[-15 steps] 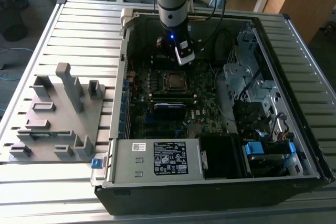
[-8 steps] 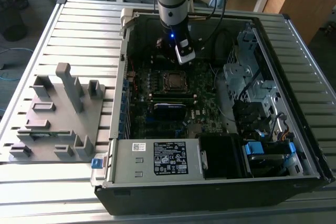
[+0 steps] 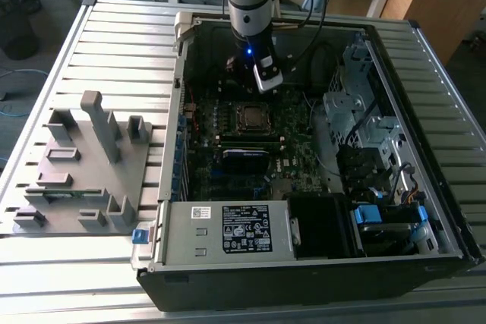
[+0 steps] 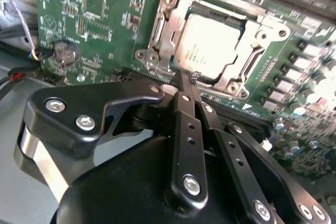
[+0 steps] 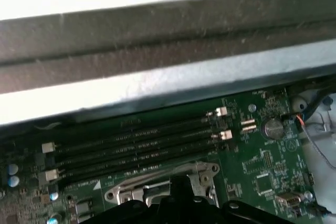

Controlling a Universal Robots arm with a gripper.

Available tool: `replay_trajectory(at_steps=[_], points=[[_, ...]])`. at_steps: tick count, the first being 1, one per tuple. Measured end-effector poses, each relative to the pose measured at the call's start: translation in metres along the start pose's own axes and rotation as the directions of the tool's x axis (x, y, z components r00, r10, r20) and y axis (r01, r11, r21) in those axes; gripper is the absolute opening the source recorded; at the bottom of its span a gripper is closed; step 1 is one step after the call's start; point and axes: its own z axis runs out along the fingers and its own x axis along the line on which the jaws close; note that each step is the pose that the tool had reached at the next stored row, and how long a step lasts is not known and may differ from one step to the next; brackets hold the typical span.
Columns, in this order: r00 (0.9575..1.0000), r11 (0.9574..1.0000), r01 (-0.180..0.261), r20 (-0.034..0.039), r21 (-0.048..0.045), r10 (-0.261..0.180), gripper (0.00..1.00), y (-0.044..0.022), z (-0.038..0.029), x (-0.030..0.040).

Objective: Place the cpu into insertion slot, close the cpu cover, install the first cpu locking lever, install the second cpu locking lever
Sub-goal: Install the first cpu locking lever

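Here, cpu [image 4: 210, 45] lies flat.

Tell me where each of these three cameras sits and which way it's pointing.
Exterior view: off the arm, high, looking down into the open computer case; the arm and end effector hang over the motherboard.
Second wrist view: on the arm, looking past the closed end effector at the cpu under the cpu cover.
First wrist view: on the arm, looking across the memory slots toward the case wall.
Shared: both wrist views show the cpu cover and the coin battery.
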Motion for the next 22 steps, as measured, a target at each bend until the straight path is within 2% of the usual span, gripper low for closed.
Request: replay_trajectory(at_steps=[3,6,10,11,12,13,14,18,22], points=[[1.0000,0.9993,0.006,0.0041,0.0358,-0.006,0.10,0.0000,0.0000,0.0000],[0.9999,0.9979,0.010,0.0065,0.0646,-0.011,0.10,0.0000,0.0000,0.0000],[0.9999,0.9977,0.011,0.0043,0.0672,-0.011,0.10,0.0000,0.0000,0.0000],[0.9999,0.9976,0.010,-0.0009,0.0682,-0.010,0.10,0.0000,0.0002,-0.0001],[0.9999,0.9974,0.010,-0.0132,0.0710,-0.009,0.10,0.0000,0.0004,-0.0001],[0.9995,0.9972,0.009,-0.0304,0.0747,-0.007,0.10,0.0000,0.0006,-0.0001],[0.9991,0.9970,0.009,-0.0419,0.0774,-0.006,0.10,0.0000,0.0008,-0.0002],[0.9988,0.9969,0.009,-0.0480,0.0788,-0.005,0.10,0.0000,0.0007,-0.0002],[0.9988,0.9968,0.009,-0.0486,0.0789,-0.005,0.10,0.0002,-0.0010,-0.0005]])
